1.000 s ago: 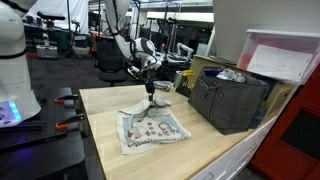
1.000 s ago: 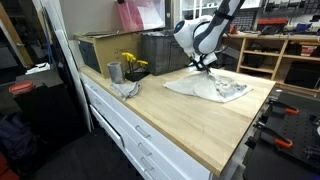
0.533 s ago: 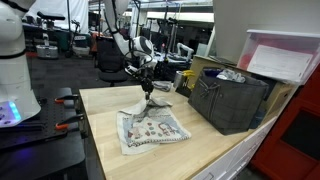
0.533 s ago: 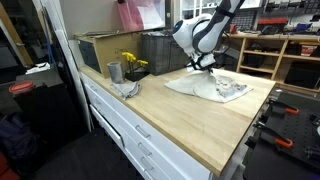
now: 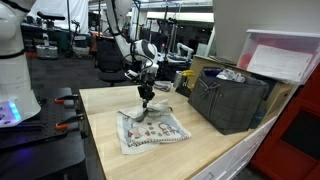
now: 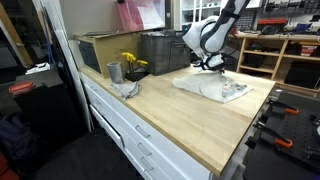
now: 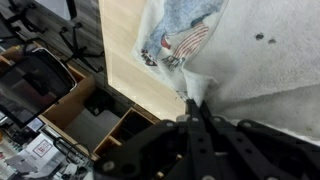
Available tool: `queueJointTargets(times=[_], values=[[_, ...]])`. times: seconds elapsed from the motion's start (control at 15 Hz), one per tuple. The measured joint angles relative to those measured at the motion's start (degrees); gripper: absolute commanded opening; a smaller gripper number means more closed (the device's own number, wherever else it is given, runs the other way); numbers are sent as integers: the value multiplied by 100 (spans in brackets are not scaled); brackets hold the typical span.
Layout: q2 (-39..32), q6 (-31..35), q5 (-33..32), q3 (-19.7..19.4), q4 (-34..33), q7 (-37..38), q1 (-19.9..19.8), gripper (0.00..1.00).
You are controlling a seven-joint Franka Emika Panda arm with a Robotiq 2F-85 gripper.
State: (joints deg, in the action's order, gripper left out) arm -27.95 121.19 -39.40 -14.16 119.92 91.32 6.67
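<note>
The pincer (image 5: 146, 96) pinches a raised fold of the white printed cloth (image 5: 152, 128) above the pale wooden tabletop (image 5: 105, 108); lifting slowly should prevent slipping.

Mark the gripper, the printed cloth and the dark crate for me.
gripper (image 5: 146, 98): in an exterior view, between its fingertips, pinching the cloth's lifted edge.
printed cloth (image 5: 153, 128): in an exterior view, middle of its flat part.
dark crate (image 5: 228, 108): in an exterior view, its near wall.

Legible text, labels, brands, numbers: none found. Printed cloth (image 5: 152, 127) bearing coloured motifs only (too blurred to yield any lettering).
</note>
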Motion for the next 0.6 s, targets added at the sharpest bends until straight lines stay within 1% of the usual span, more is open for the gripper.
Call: queueJointTargets(times=[0.53,0.6], values=[[-34,-9,-2,89,-10,6,-49,3],[-34,-9,-2,89,-10,6,-50,1]])
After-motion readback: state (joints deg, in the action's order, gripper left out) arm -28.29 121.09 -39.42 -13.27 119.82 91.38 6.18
